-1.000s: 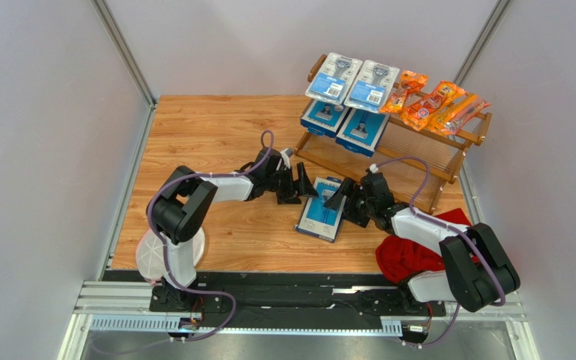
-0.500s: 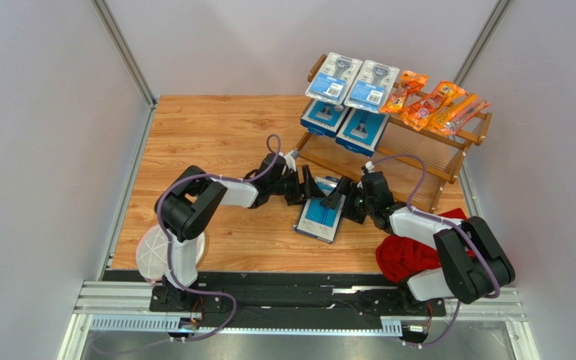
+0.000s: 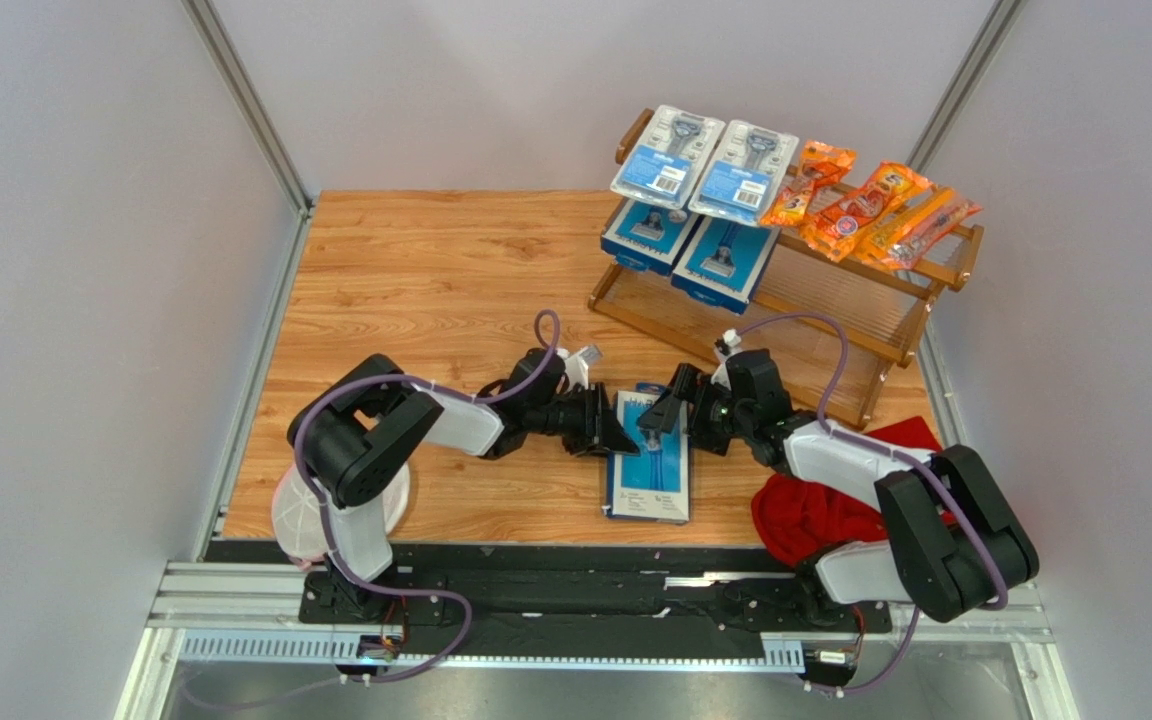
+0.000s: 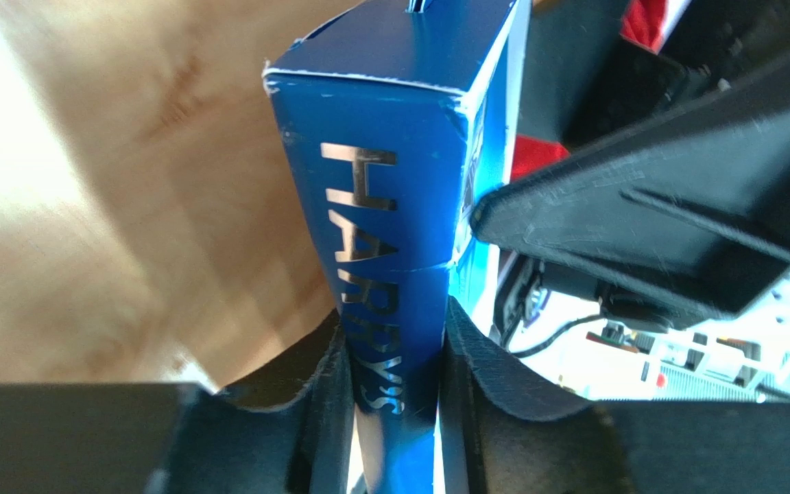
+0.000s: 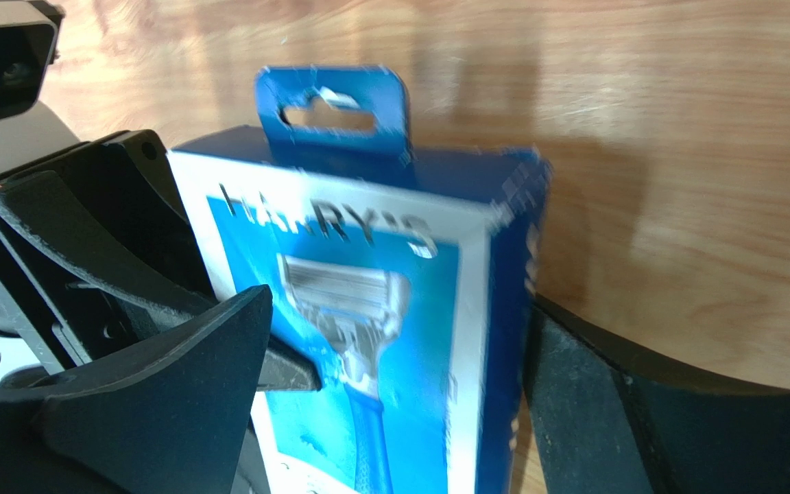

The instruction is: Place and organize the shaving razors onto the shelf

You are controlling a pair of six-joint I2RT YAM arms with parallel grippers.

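Note:
A flat blue razor box (image 3: 651,462) lies on the wooden table between both arms. My left gripper (image 3: 618,435) is shut on its long left edge; in the left wrist view the box's narrow blue side (image 4: 389,206) is pinched between the two pads, gripper (image 4: 394,383). My right gripper (image 3: 668,408) is open and straddles the box's far end, gripper (image 5: 399,314), box (image 5: 368,309). The shelf (image 3: 838,323) stands at the back right. It holds two blister packs (image 3: 702,162) and orange bags (image 3: 868,210) on top, and two blue boxes (image 3: 687,248) on the lower tier.
A red cloth (image 3: 823,510) lies by the right arm's base. A white round object (image 3: 297,510) sits at the front left under the left arm. Grey walls close in the table on three sides. The shelf's lower tier is bare on its right half (image 3: 853,308).
My left gripper moved toward the front and closed on the box's edge. The box turned from slanted to nearly straight and shifted slightly nearer. The right gripper stayed open over its far end.

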